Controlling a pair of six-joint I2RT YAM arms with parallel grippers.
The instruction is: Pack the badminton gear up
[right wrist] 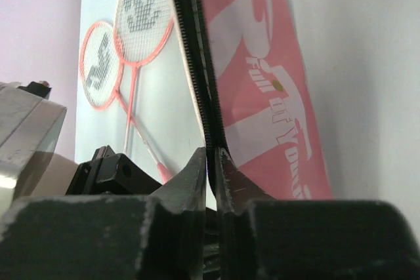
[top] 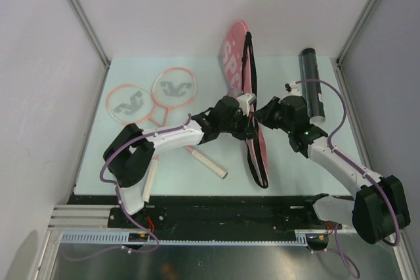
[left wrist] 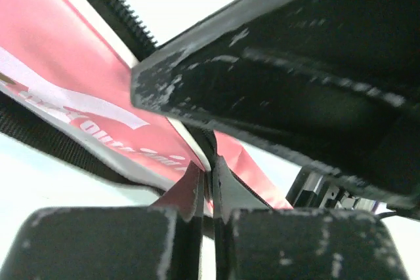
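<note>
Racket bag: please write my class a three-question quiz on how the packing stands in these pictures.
1. True or false: the left fingers and the right fingers are both shut on the racket bag.
2. The black tube lies: A) inside the bag; B) on the table, right of the bag; C) in the left fingers.
3. Where are the two rackets?
Key: 1 true. 2 B. 3 On the table, left of the bag, unpacked.
</note>
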